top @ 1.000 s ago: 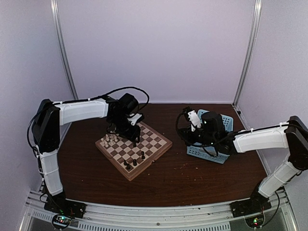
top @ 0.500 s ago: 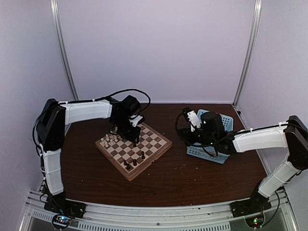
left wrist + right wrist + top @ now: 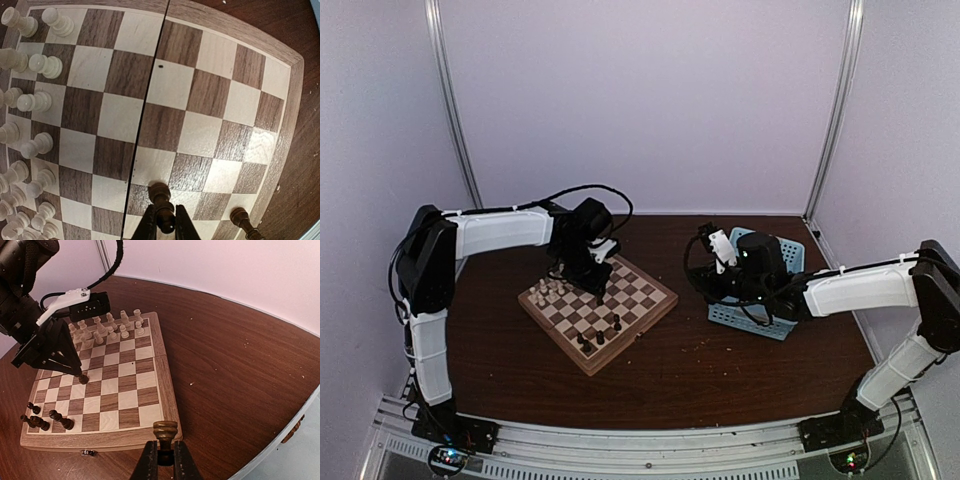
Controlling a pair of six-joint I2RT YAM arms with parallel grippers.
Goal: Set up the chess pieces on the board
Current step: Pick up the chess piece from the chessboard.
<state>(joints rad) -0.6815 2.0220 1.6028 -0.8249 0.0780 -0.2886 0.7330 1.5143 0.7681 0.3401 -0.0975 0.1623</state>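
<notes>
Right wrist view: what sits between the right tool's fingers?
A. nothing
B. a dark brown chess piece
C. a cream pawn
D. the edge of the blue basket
B: the right tool is shut on a dark brown chess piece, whose rounded top shows above the fingers.

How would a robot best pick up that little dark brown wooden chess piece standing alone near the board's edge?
Come straight down and close the jaws on the slim stem under its round head. The dark brown wooden chess piece seems upright, with room on both sides.
</notes>
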